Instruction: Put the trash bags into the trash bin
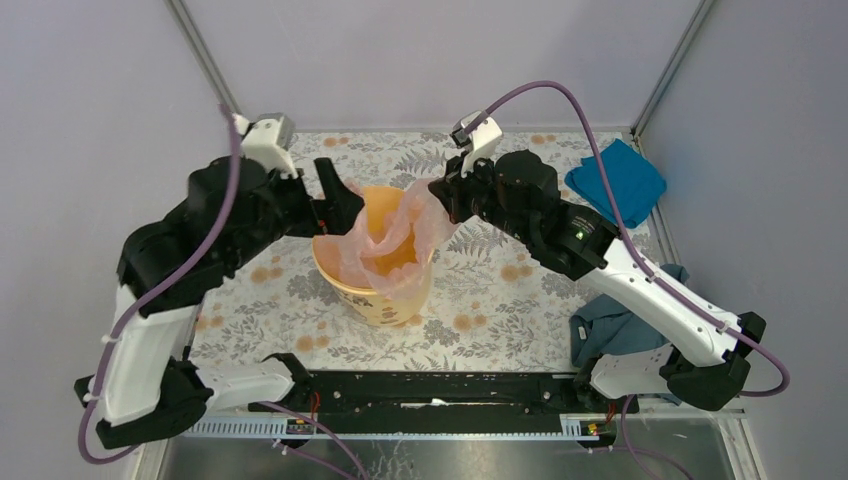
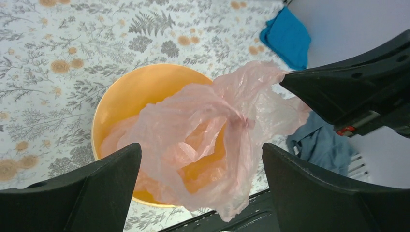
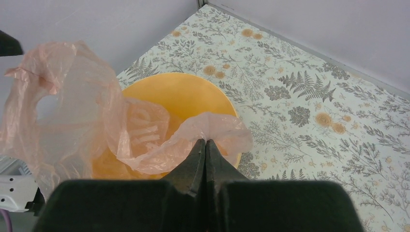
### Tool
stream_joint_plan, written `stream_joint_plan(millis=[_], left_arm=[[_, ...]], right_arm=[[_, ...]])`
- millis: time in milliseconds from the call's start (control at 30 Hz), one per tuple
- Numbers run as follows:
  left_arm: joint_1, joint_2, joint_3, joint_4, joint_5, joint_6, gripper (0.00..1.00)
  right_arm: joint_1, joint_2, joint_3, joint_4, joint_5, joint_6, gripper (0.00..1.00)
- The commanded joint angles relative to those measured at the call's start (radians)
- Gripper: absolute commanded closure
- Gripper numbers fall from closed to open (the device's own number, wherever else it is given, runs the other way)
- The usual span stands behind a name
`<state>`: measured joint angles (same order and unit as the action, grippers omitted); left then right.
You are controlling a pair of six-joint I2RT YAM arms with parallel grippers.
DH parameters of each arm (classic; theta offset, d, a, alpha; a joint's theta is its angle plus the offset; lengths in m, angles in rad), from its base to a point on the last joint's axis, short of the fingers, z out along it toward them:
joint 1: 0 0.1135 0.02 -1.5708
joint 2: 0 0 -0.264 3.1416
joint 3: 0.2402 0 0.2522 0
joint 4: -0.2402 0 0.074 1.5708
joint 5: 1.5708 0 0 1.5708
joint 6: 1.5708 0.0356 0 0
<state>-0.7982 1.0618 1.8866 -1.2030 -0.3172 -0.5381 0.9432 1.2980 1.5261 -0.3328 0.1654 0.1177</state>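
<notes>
Trash bin (image 1: 385, 300): round yellow-orange bucket standing upright on the table, between the two arms, mouth open to the top
Trash bag (image 1: 420, 215): thin pale pink film, wrinkled and bunched; its lower part sits inside the bin, its upper part rises above the rim, and one fold hangs over the near rim down the outside wall
Right gripper (image 3: 205, 142): fingers pressed together on a pinch of the bag's edge, holding that corner up above the right side of the bin's mouth
Left gripper (image 1: 338, 198): fingers spread wide apart with nothing clamped between them, at the left rim of the bin; in the left wrist view the bag and the bin's mouth show below, between the two fingers; whether either finger touches the film I cannot tell
Table (image 1: 500, 300): covered with a pale floral and fern print
Blue cloth (image 1: 615, 180): bright blue, folded, at the far right corner of the table, well apart from the bin
Teal cloth (image 1: 615, 325): dark, crumpled, at the near right beside the right arm's base
</notes>
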Motion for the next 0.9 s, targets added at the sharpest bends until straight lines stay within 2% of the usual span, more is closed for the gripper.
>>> stream_joint_plan(millis=[0,167,300,367,500,600,700,767,867], left_arm=[[0.004,0.076,0.107,-0.099,-0.027,0.069,0.01],[0.004,0.160,0.179,-0.147,-0.009,0.071,0.01],[0.004,0.228,0.208,-0.249,-0.164,0.030,0.03],[0.004,0.197,0.144,-0.254,-0.241,-0.003,0.16],[0.004,0.061,-0.062,-0.224,-0.338,-0.113,0.51],[0.004,-0.101,-0.255,-0.122,-0.318,-0.190,0.73],[0.004,-0.308,-0.453,0.033,-0.233,-0.211,0.80],[0.004,-0.435,-0.536,0.058,-0.243,-0.265,0.83],[0.003,-0.534,-0.625,0.061,-0.261,-0.326,0.84]], right_arm=[[0.003,0.004,0.027,0.008,0.002,0.019,1.00],[0.003,0.016,0.047,-0.003,-0.011,0.014,1.00],[0.003,0.016,0.044,0.003,-0.007,0.016,1.00],[0.002,0.014,0.038,0.005,0.023,0.025,1.00],[0.002,0.024,0.038,-0.012,0.111,0.054,1.00],[-0.002,0.019,0.029,-0.037,0.131,0.088,1.00],[-0.019,-0.004,-0.001,-0.038,0.105,0.126,1.00],[-0.033,-0.018,-0.025,-0.035,0.079,0.142,1.00],[-0.056,-0.018,-0.059,-0.034,0.053,0.150,1.00]])
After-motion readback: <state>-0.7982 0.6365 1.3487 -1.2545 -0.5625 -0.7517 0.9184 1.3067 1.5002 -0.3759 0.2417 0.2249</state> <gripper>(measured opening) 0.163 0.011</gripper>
